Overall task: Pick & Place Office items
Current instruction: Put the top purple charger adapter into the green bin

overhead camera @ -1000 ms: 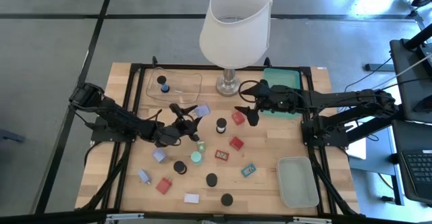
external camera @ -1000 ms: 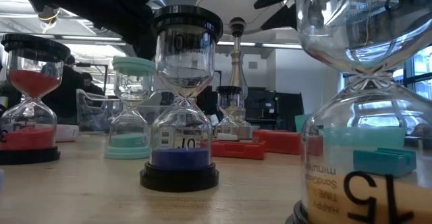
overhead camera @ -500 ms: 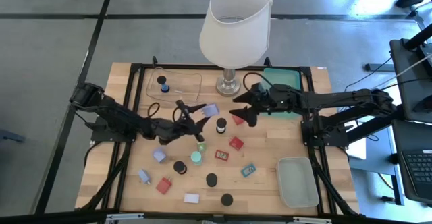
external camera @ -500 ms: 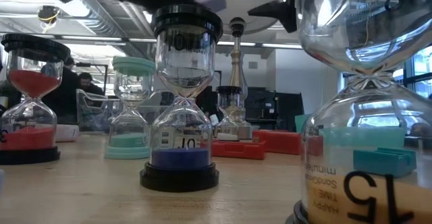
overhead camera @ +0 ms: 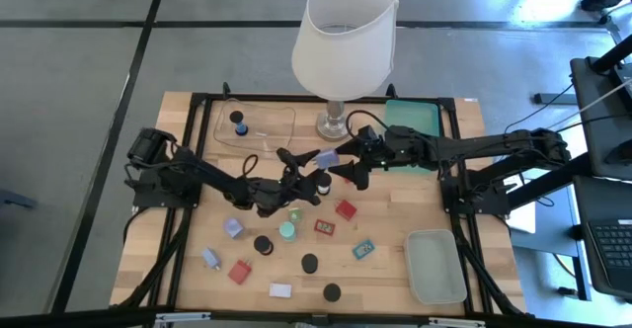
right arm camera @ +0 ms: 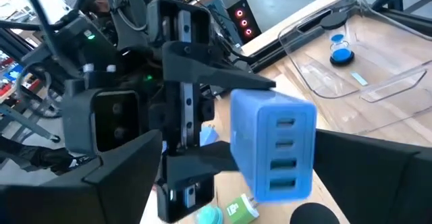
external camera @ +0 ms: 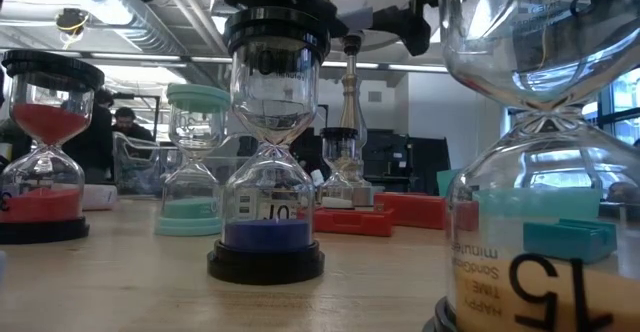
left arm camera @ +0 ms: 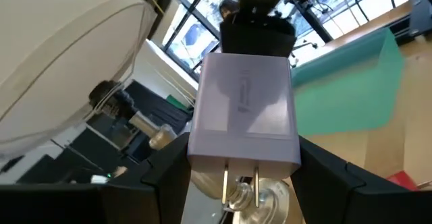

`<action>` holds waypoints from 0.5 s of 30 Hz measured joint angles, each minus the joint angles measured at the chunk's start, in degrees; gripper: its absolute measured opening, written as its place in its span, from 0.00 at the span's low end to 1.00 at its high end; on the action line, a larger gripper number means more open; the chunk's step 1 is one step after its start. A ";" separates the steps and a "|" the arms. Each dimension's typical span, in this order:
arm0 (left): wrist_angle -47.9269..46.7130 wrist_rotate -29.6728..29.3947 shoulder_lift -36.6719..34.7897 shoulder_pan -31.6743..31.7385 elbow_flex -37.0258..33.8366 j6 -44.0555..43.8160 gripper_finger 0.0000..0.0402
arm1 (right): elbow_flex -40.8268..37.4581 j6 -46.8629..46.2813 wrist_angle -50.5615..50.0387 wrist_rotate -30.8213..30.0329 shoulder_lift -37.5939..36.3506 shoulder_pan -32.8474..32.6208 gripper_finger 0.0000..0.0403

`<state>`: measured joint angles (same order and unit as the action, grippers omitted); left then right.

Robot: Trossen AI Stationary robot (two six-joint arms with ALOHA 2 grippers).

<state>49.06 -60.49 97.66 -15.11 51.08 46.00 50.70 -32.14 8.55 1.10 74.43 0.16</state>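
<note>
**Handover closing in front of the lamp**

Both my arms have swung inward and now meet just in front of the lamp (overhead camera: 346, 32). My left gripper (overhead camera: 314, 162) is clamped on the lavender charger block (overhead camera: 327, 157), held up off the table. My right gripper (overhead camera: 348, 166) has come right beside the block, its fingers spread wide, not yet closed. The transfer looks imminent.

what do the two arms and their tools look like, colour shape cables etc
Both arms are matte black, made of slim jointed segments with chunkier blocks at the joints. Thin black cables loop off them, and both are mounted on a black frame at the table edges. The left tool and right tool each end in two flat, angular black fingers. No readable markings show.
</note>
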 joint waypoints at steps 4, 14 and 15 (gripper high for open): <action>0.10 0.70 0.21 -0.01 0.67 0.09 0.51 | 0.00 -0.02 -0.01 -0.02 0.00 0.00 0.83; 0.17 0.48 -0.06 -0.07 0.66 -0.20 0.52 | 0.00 0.26 -0.70 -0.48 0.00 0.04 0.52; 0.18 0.54 -0.06 -0.08 0.66 -0.20 0.52 | 0.00 0.26 -0.84 -0.52 0.00 0.07 0.47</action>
<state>49.25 -59.95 97.60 -15.19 51.75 45.80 50.70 -31.88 7.70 0.58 74.43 0.23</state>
